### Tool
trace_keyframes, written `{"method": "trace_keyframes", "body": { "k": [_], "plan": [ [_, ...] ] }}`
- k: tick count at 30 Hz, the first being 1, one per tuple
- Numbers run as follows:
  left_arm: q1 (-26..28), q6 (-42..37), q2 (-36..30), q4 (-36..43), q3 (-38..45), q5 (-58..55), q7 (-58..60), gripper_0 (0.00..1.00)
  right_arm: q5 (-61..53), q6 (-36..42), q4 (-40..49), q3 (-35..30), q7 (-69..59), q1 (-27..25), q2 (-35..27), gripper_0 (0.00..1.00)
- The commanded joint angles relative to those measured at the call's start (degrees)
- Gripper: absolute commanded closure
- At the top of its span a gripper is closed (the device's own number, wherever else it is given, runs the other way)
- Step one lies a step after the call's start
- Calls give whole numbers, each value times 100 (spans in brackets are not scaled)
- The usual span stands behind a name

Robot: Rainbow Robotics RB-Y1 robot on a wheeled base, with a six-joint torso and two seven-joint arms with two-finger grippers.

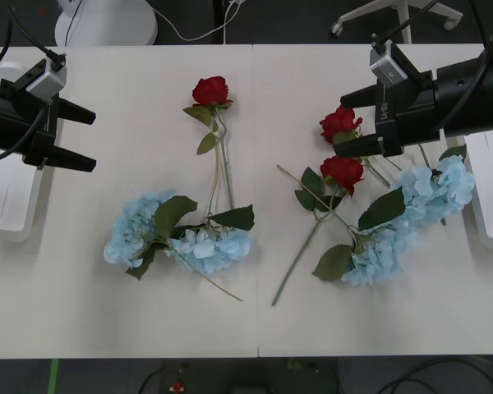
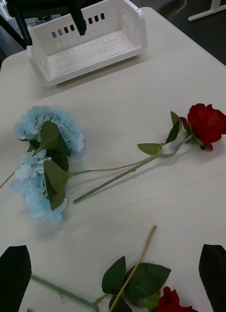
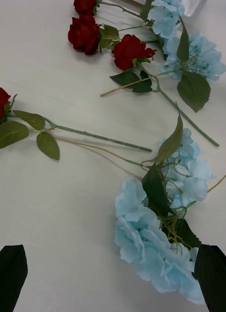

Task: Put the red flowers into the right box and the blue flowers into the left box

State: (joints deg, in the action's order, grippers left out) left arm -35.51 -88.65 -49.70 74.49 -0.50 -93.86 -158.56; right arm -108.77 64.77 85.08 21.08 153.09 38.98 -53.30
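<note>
White table [image 1: 82, 287]: both grippers, left [image 1: 86, 139] and right [image 1: 352, 123], gape over scattered red flowers [image 1: 343, 171]

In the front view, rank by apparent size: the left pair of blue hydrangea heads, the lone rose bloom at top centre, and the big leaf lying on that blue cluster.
1. Left blue hydrangea cluster, clearly largest.
2. Big leaf and lone rose bloom: leaf looks slightly larger, but too close to rank.

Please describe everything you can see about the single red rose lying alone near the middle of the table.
The lone red rose is artificial-looking: a deep-red, tightly furled bloom on a long thin green stem with a few oval leaves. It lies flat on the white table, bloom toward the far edge. Its stem end stops just short of the left blue hydrangea cluster. No gripper touches it.
</note>
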Motion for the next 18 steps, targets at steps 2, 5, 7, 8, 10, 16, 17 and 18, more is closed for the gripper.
{"method": "trace_keyframes", "body": {
  "k": [2, 5, 7, 8, 10, 16, 17, 18],
  "plan": [
    [-299, -83, -110, 207, 41, 9, 356, 0, 215, 106, 0, 177, 191, 21, -339, 0],
    [-360, 40, -259, 400, -64, -62, 356, 0, 365, 158, 9, 300, 191, 162, -480, 0],
    [-422, 146, -303, 664, -196, -79, 356, 0, 514, 281, 0, 150, 191, 224, -462, 0],
    [-431, 172, -303, 734, -240, -88, 356, 0, 558, 290, 0, 115, 191, 224, -454, 0],
    [-431, 401, -312, 1103, -372, -71, 356, 0, 857, 299, 0, 71, -95, 311, -436, 0],
    [-422, 840, -312, 2017, -609, 466, 2549, 0, 1701, 448, -439, 71, -2635, 751, -181, 0],
    [-422, 840, -312, 2184, -618, 615, 3173, 0, 1841, 519, -694, 71, -3022, 909, -84, 0],
    [-422, 840, -303, 2254, -627, 703, 3525, 0, 1929, 563, -844, 71, -3171, 1006, -41, 0]
  ]
}}
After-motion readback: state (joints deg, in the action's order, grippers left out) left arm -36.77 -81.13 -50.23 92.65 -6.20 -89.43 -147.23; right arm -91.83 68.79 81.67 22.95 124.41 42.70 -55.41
